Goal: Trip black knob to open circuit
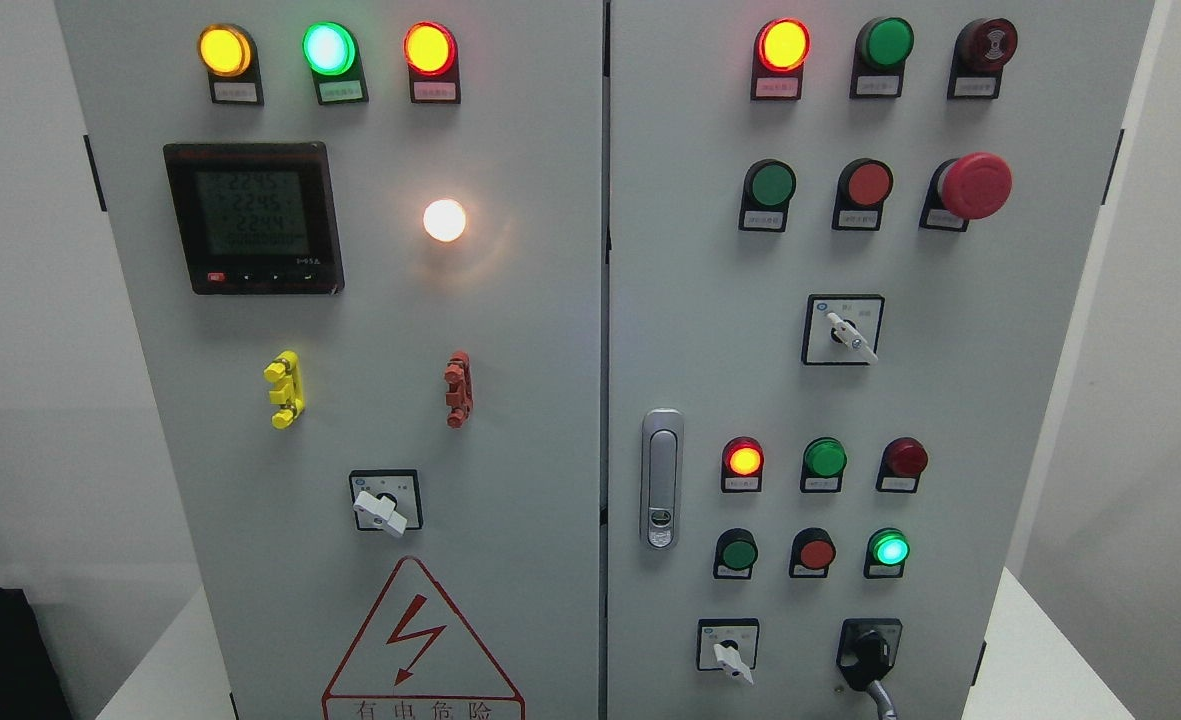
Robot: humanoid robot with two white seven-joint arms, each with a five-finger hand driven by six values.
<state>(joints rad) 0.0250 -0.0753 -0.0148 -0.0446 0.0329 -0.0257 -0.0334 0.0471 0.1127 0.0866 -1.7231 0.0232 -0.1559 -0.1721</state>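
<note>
One view only, from the head camera, square-on to a two-door cabinet (550, 330).

**Task object.** The black knob (868, 648) sits on its black plate at the lower right of the right door, in the bottom row. It is just right of a white selector (732, 655) and below a lit green lamp (889, 549). Its grip appears to run near upright, lower end leaning left. This reading is uncertain, as black on black blurs the outline.

**Hands.** Neither hand shows clearly. A grey sliver (883, 698) rises from the bottom edge, touching or just under the knob. It is a cable, and it enters right of the middle. Whether the right hand is spread, curled or pinching cannot be told. The left hand is out of view.

**Governing relation.** The knob lies directly above the sliver and far to the right, so the right arm is judged the nearer.

**Cut off.** The frame's lower edge crops everything beneath the knob.
</note>
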